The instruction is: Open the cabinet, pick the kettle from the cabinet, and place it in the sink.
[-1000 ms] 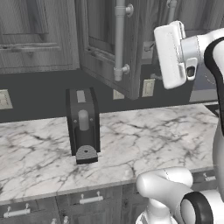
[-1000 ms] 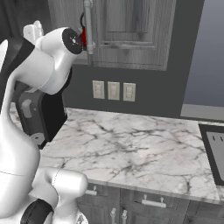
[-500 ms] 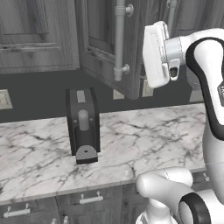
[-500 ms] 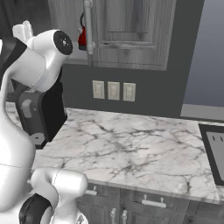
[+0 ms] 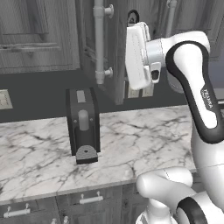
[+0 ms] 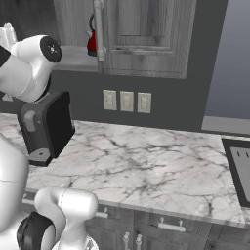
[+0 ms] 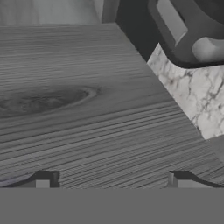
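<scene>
1. A white marble counter with grey veins [image 6: 146, 166] runs along a dark grey wall [image 6: 205, 73].
2. Three pale wall switch plates [image 6: 126, 101] sit side by side on that wall, above the counter.
3. A black boxy coffee machine [image 5: 83, 124] stands on the marble, against the wall.
4. Low grey wood-grain drawers with short silver handles [image 5: 91, 200] line the counter's front.

cabinet [image 5: 109, 52]: one grey wood-grain door stands swung open, edge-on, its long silver bar handle [image 5: 99, 39] facing out
hand: white, raised just beside that open door
kettle [image 5: 132, 17]: possibly the dark arch above the hand
counter [image 5: 144, 140]: white marble, black coffee machine [image 5: 82, 124] upright
</scene>
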{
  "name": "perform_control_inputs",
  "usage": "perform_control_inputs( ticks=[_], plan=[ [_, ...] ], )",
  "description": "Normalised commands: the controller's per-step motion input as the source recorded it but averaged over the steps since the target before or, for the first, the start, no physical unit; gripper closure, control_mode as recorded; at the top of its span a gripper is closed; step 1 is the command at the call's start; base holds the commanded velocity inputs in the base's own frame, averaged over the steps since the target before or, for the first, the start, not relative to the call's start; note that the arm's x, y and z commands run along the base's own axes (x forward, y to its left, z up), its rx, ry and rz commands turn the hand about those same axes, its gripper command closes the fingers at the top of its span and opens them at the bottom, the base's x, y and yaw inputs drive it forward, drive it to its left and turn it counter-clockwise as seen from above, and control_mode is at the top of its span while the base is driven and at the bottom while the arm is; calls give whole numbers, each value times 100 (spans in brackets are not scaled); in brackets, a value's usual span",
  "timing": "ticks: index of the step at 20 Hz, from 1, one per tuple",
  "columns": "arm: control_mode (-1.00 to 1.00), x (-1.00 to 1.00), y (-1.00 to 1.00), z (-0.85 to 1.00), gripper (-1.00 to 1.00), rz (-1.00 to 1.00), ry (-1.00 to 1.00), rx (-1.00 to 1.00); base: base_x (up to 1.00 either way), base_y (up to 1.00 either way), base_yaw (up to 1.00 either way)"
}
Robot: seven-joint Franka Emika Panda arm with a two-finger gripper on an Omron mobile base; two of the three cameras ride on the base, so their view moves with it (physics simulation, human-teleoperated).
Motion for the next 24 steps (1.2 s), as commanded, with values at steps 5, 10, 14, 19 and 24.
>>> perform_control_inputs(
  ticks=[5,10,14,19,24],
  plan=[
    [-100,-1,71,-5,-100,3,-3,-3,0,0,0],
    [-100,5,64,-11,-100,0,-1,-6,0,0,0],
    [-100,14,14,-8,-100,0,0,-1,0,0,0],
    [-100,1,-49,0,-100,0,0,1,0,0,0],
    [-100,-5,-71,0,-100,0,0,1,0,0,0]
  ],
)
